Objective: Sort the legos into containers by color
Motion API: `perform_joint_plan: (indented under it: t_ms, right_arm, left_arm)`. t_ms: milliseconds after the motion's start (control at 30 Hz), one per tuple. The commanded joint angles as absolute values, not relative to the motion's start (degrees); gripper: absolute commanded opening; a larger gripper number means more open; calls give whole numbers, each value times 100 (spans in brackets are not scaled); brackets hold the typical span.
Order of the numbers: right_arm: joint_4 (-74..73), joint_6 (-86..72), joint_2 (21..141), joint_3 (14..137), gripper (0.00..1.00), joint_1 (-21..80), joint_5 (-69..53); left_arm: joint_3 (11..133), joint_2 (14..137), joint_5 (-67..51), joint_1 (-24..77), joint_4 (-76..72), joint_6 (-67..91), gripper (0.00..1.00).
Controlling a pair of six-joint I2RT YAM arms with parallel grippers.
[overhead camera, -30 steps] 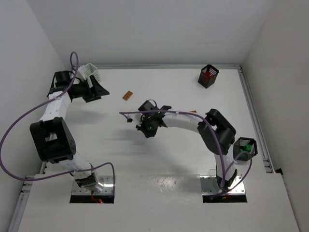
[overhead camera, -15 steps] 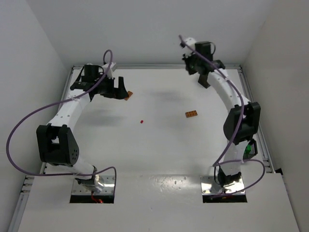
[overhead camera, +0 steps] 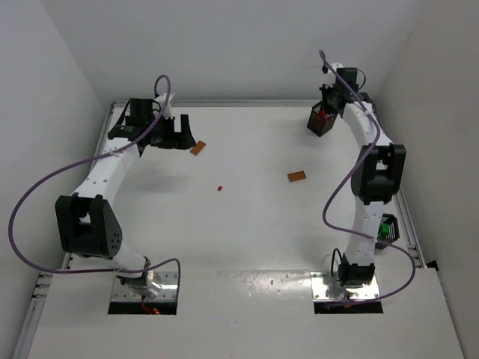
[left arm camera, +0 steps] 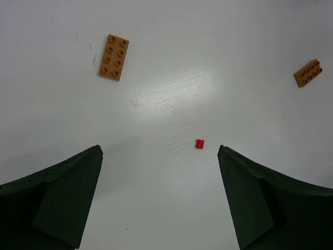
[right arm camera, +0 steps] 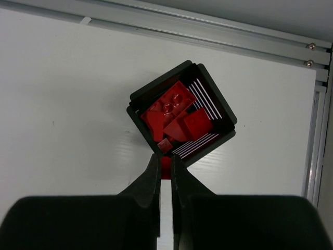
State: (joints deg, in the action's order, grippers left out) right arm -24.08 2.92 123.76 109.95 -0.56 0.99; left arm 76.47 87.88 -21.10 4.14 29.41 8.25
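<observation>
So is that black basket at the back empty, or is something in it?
Not empty: the black basket holds several red bricks, seen from the right wrist.

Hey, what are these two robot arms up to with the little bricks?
They are sorting toy bricks by colour. The right gripper is pinched shut on a small red brick at the edge of a black basket holding red pieces. The left gripper hangs open over the table, where an orange plate, a second orange plate and a tiny red brick lie loose.
</observation>
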Motion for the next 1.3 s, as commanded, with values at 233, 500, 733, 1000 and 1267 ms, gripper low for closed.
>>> perform_joint_plan:
  t_ms: [233, 500, 733, 1000, 1267]
  right_arm:
    - [-2004, 176, 12630, 11593, 2, -193, 193]
    - [-1837, 281, 12867, 11829, 26, -193, 246]
    - [-1933, 395, 12789, 11892, 39, -193, -34]
    - [-4189, 3016, 11497, 10699, 36, 921, -3495]
    - [-3876, 4763, 10310, 8377, 36, 2714, -3480]
  left_arm:
    - [7893, 8798, -2206, 396, 2716, 1107, 100]
    - [7893, 8798, -2101, 396, 2716, 1160, 100]
    - [7893, 8798, -2048, 396, 2716, 1160, 100]
    - [7893, 8736, -2838, 396, 2716, 589, 100]
    - [7840, 8736, -3557, -96, 2716, 667, 100]
